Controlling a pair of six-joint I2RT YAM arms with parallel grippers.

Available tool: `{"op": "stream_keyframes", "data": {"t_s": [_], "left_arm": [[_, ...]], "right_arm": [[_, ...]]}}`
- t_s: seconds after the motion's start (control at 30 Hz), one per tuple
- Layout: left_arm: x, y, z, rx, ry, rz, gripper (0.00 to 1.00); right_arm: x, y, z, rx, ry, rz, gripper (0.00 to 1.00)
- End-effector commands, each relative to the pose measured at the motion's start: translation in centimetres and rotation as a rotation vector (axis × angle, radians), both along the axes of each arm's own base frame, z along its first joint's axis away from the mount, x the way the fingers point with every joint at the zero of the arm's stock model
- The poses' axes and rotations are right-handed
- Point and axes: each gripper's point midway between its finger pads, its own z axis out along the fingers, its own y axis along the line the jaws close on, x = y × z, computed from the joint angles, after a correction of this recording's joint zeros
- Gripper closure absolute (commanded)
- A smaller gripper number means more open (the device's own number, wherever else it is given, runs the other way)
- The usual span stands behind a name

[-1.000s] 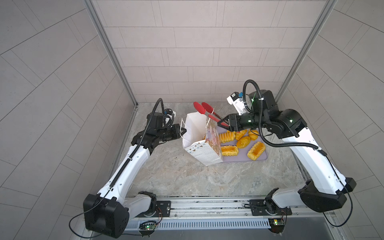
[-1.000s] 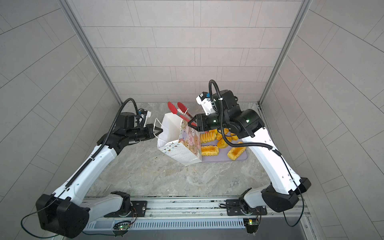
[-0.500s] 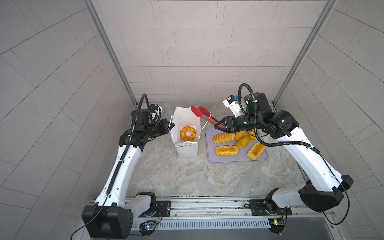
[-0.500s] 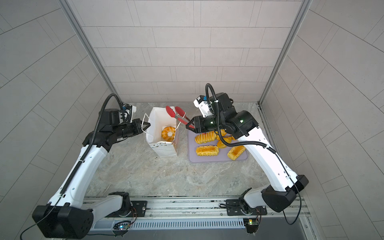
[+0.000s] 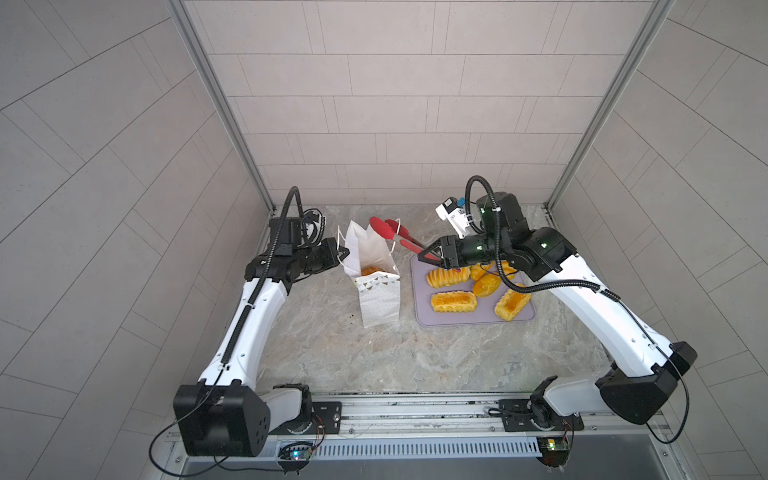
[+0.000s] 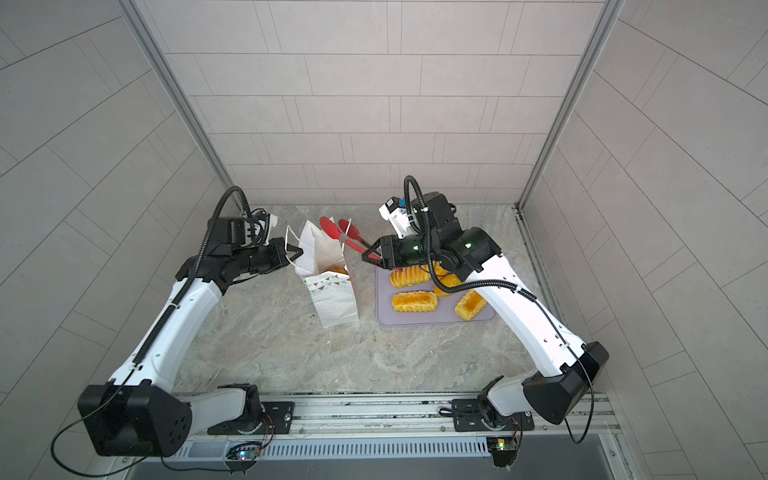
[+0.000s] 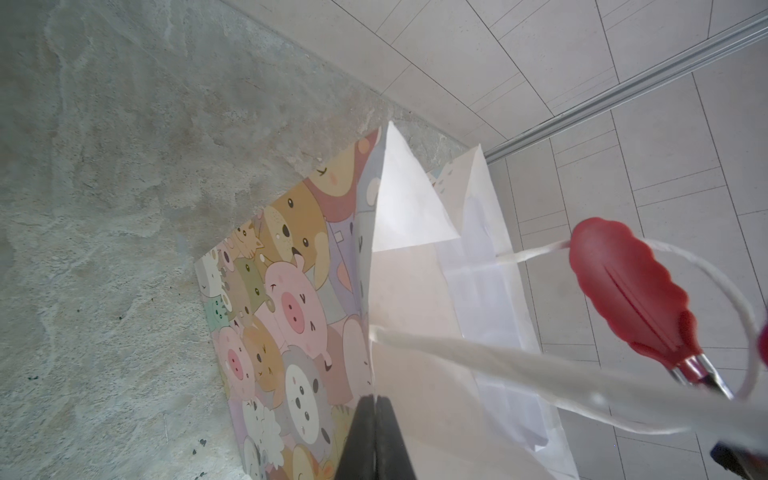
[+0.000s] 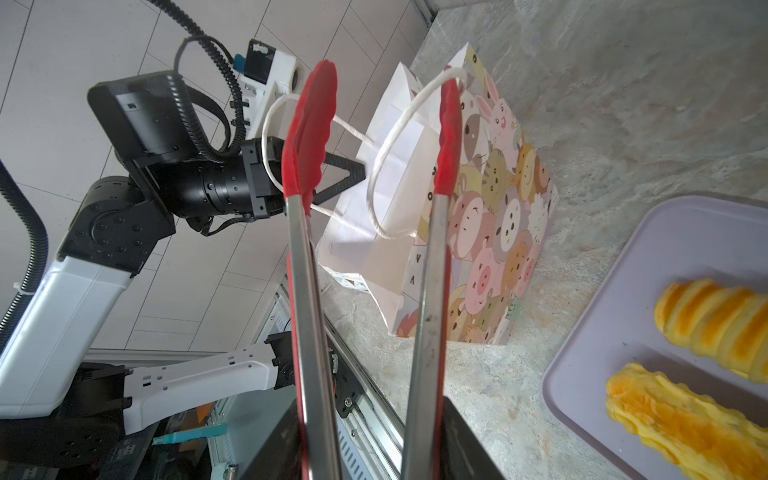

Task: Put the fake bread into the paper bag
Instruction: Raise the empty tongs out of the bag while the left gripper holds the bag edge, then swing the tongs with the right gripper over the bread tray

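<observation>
Now clamping left gripper (image 5: 343, 252) on bag (image 5: 380, 299) rim, gripping tongs (image 5: 405, 241) in right gripper (image 5: 429, 254), tong heads at the bag's mouth.

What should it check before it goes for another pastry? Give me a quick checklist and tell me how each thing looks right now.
1. Paper bag standing, mouth open: ok.
2. Left gripper shut on the bag's rim: ok.
3. Right gripper gripping the red tongs: ok.
4. Tongs open and empty: ok.
5. Tong heads free of the cord handles: cannot tell; they overlap in both wrist views.
6. Fake bread waiting on the lilac tray: ok; one piece already lies in the bag.
</observation>
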Motion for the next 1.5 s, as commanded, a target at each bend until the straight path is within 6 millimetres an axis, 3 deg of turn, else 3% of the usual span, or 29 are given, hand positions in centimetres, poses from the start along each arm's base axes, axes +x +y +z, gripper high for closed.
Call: {"op": "stream_keyframes", "data": {"t_s": [0.0,0.17,0.57,0.8,1.07,1.13,1.27,1.47], "left_arm": [[-0.2,0.5,-0.6,0.012,0.023,0.01,1.0],[-0.1,0.7,-0.3,0.01,0.016,0.013,1.0],[0.1,0.8,-0.1,0.012,0.016,0.015,1.0],[0.1,0.8,0.2,0.011,0.011,0.012,1.0],[0.3,0.9,0.6,0.026,0.02,0.012,1.0],[0.3,1.0,0.7,0.026,0.023,0.017,0.9],[-0.1,1.5,1.3,0.029,0.016,0.04,0.53],[-1.4,2.1,2.2,0.046,0.004,0.065,0.47]], "right_arm": [[-0.2,-0.4,1.1,0.01,-0.039,0.005,0.53],[-0.7,-2.2,-0.2,-0.066,-0.03,-0.008,0.53],[-3.2,-4.2,0.5,-0.071,-0.054,0.021,0.53],[-3.6,-4.9,-0.2,-0.084,-0.036,0.025,0.53],[-4.4,-7.7,-0.2,-0.094,-0.037,-0.025,0.53],[-4.7,-8.5,-0.3,-0.101,-0.032,-0.039,0.53],[-5.4,-9.9,-0.7,-0.122,-0.023,-0.068,0.53],[-5.9,-11.0,-1.7,-0.173,-0.011,-0.08,0.53]]}}
